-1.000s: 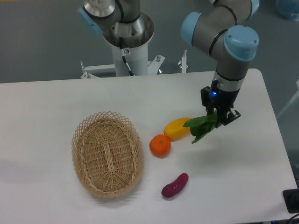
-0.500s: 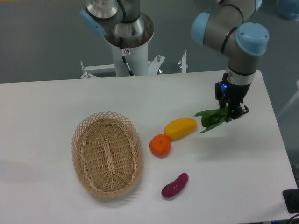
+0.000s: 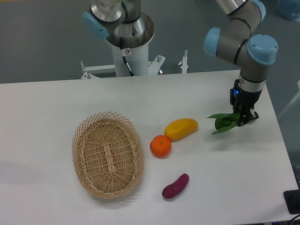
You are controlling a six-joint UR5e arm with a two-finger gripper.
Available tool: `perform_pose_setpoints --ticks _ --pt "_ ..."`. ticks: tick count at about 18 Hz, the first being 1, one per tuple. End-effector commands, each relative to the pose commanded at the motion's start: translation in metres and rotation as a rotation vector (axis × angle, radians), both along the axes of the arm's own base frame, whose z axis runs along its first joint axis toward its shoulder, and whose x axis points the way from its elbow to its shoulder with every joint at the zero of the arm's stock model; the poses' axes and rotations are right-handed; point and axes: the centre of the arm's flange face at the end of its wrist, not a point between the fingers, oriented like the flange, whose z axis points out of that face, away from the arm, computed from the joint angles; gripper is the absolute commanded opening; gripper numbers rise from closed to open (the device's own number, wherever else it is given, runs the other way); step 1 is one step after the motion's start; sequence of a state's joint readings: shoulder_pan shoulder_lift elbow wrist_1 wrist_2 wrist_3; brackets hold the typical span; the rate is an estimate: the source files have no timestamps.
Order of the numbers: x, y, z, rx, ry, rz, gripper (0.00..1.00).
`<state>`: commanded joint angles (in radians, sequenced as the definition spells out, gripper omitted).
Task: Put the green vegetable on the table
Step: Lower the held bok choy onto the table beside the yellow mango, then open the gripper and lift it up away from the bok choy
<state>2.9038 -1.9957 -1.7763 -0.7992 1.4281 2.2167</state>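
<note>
At the right of the frame, the green vegetable (image 3: 223, 123) is pinched in the jaws of the gripper (image 3: 244, 118) just above the table (image 3: 56, 103), where its floppy leaves could be snagged on release.

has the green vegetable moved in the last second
Yes. The green vegetable, held in the tool, has shifted toward the image right, away from the yellow mango, which it overlapped a second ago.
</note>
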Motion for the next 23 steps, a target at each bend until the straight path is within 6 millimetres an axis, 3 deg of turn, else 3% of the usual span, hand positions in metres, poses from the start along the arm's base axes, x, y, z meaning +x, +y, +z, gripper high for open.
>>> perform_pose_setpoints --ticks 4,8,13,14,15,16,17,20,23 --pt "0.009 0.016 -0.013 0.017 -0.048 0.141 0.45" --pt "0.016 0.06 -0.033 0.049 -0.02 0.223 0.45" --pt "0.018 0.06 -0.035 0.051 -0.021 0.224 0.46" --pt "0.017 0.061 -0.033 0.052 -0.018 0.222 0.5" --pt "0.016 0.06 -0.032 0.053 -0.014 0.221 0.68" --pt "0.015 0.06 -0.029 0.056 -0.009 0.22 0.92" --pt "0.015 0.06 -0.028 0.056 -0.008 0.23 1.0" --pt "0.015 0.061 -0.02 0.063 0.004 0.226 1.0" --pt "0.006 0.065 0.016 0.084 0.061 0.229 1.0"
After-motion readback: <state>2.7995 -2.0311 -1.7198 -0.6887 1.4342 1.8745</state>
